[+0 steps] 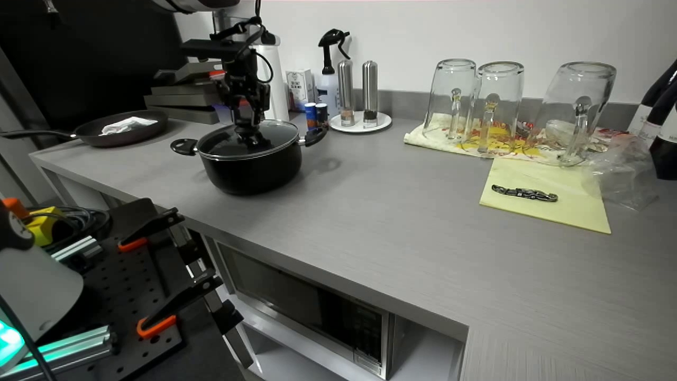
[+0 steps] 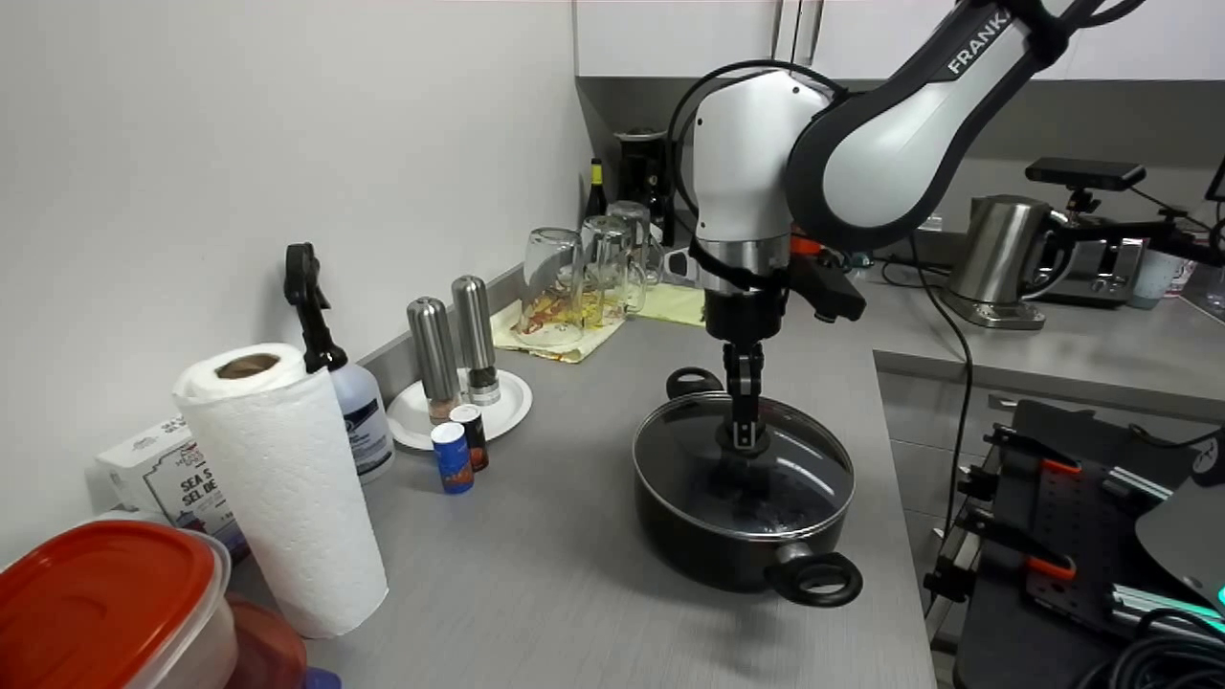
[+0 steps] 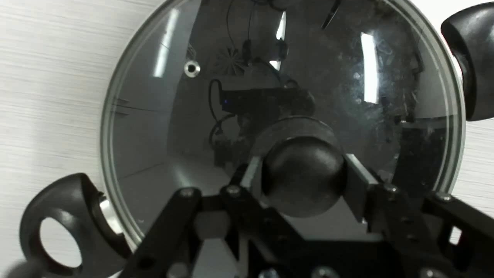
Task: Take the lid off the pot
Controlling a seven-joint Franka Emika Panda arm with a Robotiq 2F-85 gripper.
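Observation:
The lid point(image 1: 225, 143) is a clear glass disc with a metal rim and a dark round knob. It sits on the pot point(image 1: 251, 177), a black round pot with two black side handles, near the counter's front edge. The lid point(image 2: 684, 459) and pot point(image 2: 694, 550) also show in an exterior view. My gripper point(image 2: 745, 438) points straight down at the middle of the lid. In the wrist view the gripper's point(image 3: 303, 175) two pads press on both sides of the lid's point(image 3: 146, 127) knob. The pot's inside is hidden under dark, reflecting glass.
Two small shakers point(image 2: 459, 445) and a white plate point(image 2: 512, 411) with two steel mills stand near the wall. A paper towel roll point(image 2: 287, 498) stands beside a spray bottle point(image 2: 359, 421). Upturned glass mugs point(image 1: 494, 106) and a dark pan point(image 1: 121, 135) are farther along the counter.

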